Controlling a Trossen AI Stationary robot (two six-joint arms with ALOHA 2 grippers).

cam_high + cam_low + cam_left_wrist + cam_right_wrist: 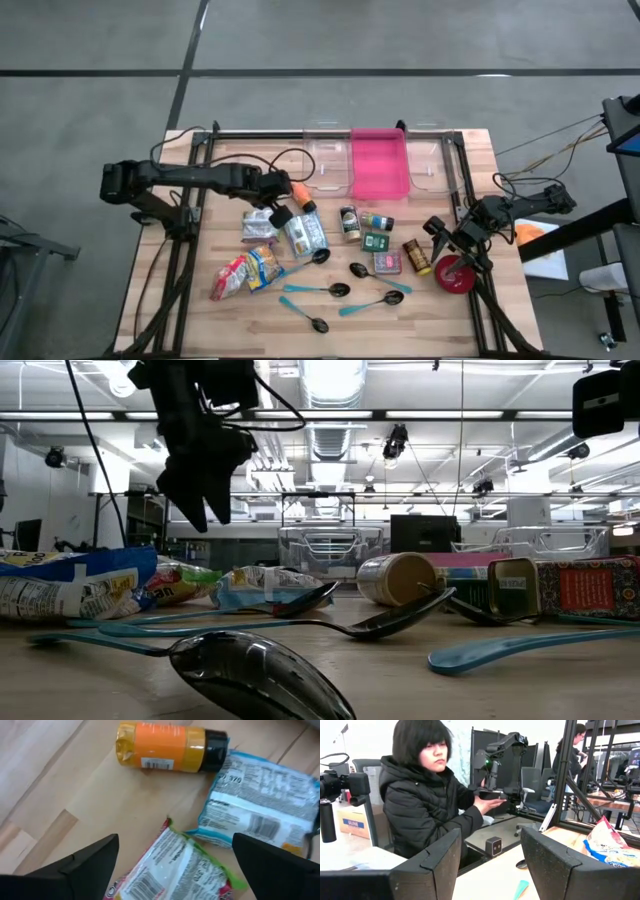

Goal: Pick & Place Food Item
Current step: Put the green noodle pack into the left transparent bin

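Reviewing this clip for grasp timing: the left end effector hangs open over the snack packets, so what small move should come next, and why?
Probably a short descent onto the green-edged packet. The left end effector is open and empty, its fingers on either side of that packet, which lies flat on the table. The orange bottle lies farther off. The right end effector waits by the red bowl.

My two arms are matte black, boxy at the joints, with black cables looping off the left arm (190, 177); the right arm (520, 207) matches.
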